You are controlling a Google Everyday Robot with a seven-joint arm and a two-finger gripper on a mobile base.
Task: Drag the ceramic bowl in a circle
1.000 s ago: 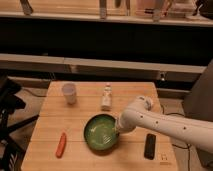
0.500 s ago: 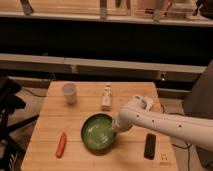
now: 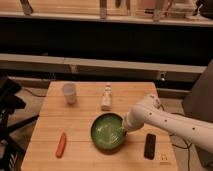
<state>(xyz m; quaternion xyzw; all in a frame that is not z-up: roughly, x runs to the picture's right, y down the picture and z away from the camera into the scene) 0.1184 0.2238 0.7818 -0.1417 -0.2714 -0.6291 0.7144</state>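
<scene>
The wide, shallow, dark green ceramic bowl (image 3: pixel 107 132) with pale rings inside sits on the light wooden table (image 3: pixel 45 150), toward the front and a little right of the middle. The gripper (image 3: pixel 122 129), at the end of the white arm (image 3: pixel 165 122) that comes from the right, is at the bowl's right rim, with its fingers pressed together; if they pinch the rim cannot be told.

The bowl's front edge is near the table's front edge. To its left lies an orange carrot-like stick (image 3: pixel 61 144); to its right a flat black phone-shaped object (image 3: pixel 150 146). Just behind the bowl stands a small pale bottle (image 3: pixel 106 97), and a white cup (image 3: pixel 69 93) farther left.

Compared with one second ago, the bowl lies slightly more to the right and the arm has drawn back a little.
</scene>
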